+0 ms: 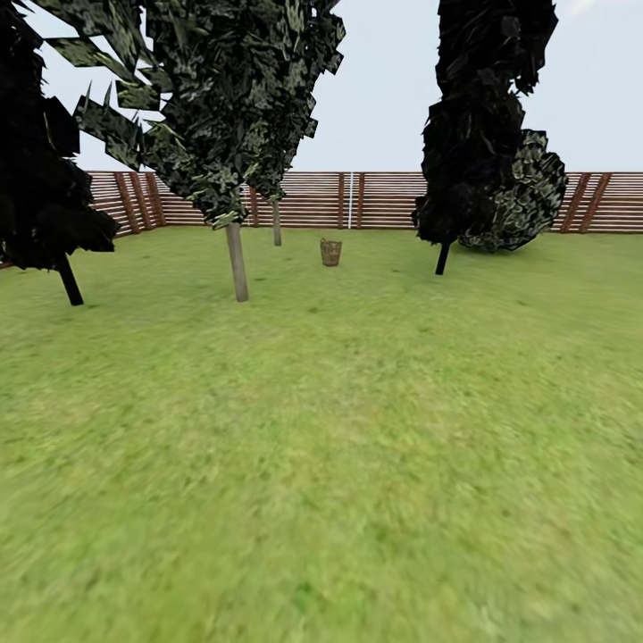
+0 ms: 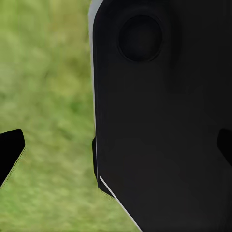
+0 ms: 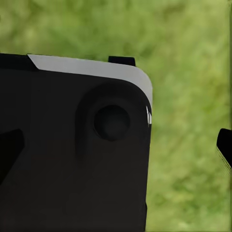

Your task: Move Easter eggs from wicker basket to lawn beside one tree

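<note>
The wicker basket (image 1: 330, 252) stands far off on the lawn (image 1: 339, 464), in front of the fence. From here it is too small to tell whether the Easter eggs are inside; they are hidden. A tree (image 1: 237, 263) with a grey-brown trunk and pale-blotched foliage rises left of the basket. In the left wrist view my left gripper (image 2: 116, 150) is open, one fingertip (image 2: 9, 152) at each edge of the picture, with a black part of the robot's body behind. My right gripper (image 3: 116, 147) is open too, its fingertips (image 3: 225, 147) wide apart over grass.
A brown slatted fence (image 1: 375, 200) closes the garden at the back. Near-black trees with thin dark trunks stand at far left (image 1: 68, 281) and at right (image 1: 442, 257). Another thin grey trunk (image 1: 276, 223) rises behind the near tree. Wide grass lies between me and the basket.
</note>
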